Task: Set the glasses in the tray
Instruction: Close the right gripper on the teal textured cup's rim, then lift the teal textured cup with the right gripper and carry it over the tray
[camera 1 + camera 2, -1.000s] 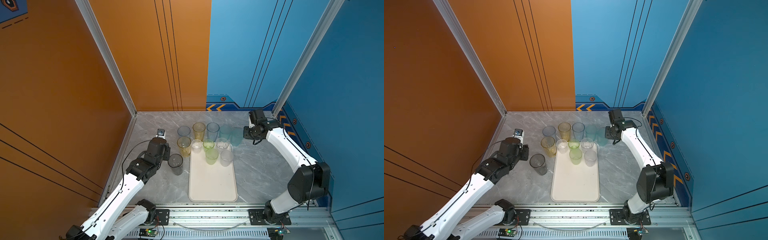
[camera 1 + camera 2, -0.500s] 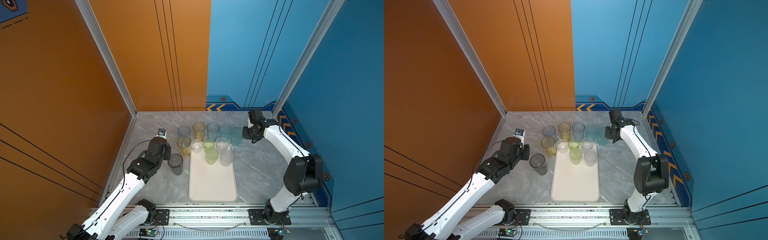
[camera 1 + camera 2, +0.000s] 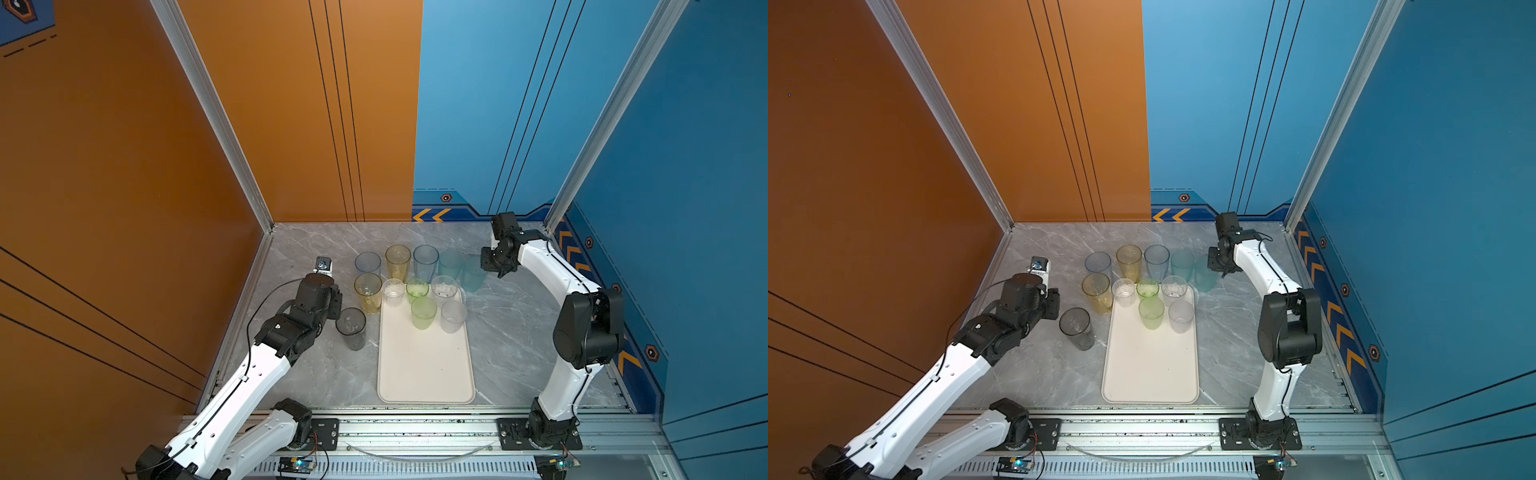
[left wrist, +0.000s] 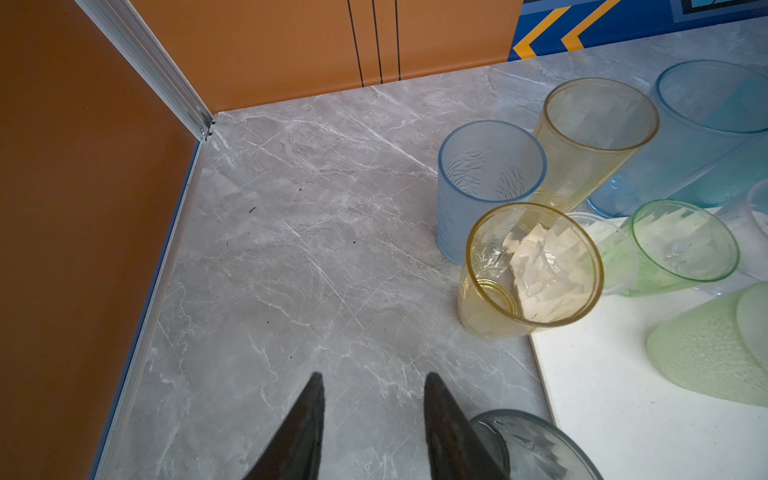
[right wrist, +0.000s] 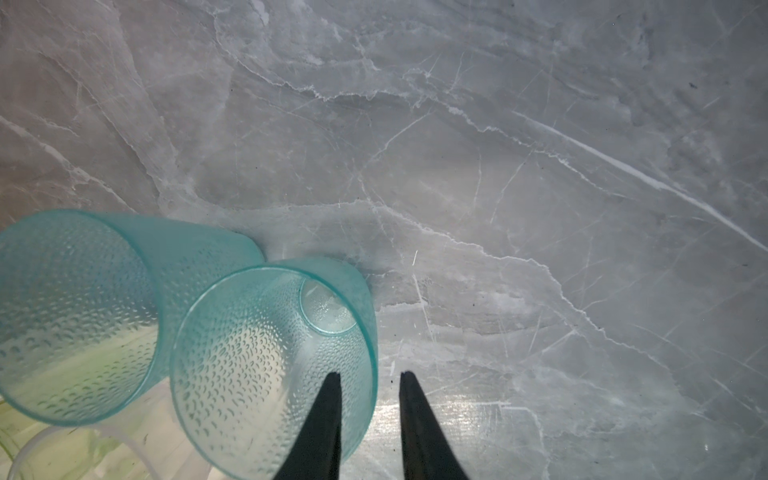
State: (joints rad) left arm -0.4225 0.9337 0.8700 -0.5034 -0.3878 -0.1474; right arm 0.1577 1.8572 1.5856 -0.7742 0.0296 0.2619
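The cream-white tray [image 3: 426,374] [image 3: 1150,374] lies in the middle, with several green and clear glasses standing at its far end. A teal glass [image 5: 257,353] [image 3: 473,274] stands on the marble just right of that end. My right gripper [image 5: 369,376] [image 3: 486,264] straddles the teal glass's rim, one finger inside and one outside, with gaps still showing. Left of the tray stands a smoky grey glass [image 3: 351,326] [image 4: 536,449]. My left gripper [image 4: 372,378] [image 3: 338,303] is open beside the smoky grey glass, with only bare marble between its fingers.
A second teal glass [image 5: 75,311] touches the first. Pale blue [image 3: 368,262], yellow [image 3: 397,259] and blue [image 3: 425,259] glasses stand behind the tray, and another yellow one [image 4: 528,270] stands by its left corner. Orange and blue walls close in on the left, back and right.
My right gripper's jaws have narrowed around the teal glass's rim, and that arm's elbow has swung inward. The left arm and the grey glass have not moved.
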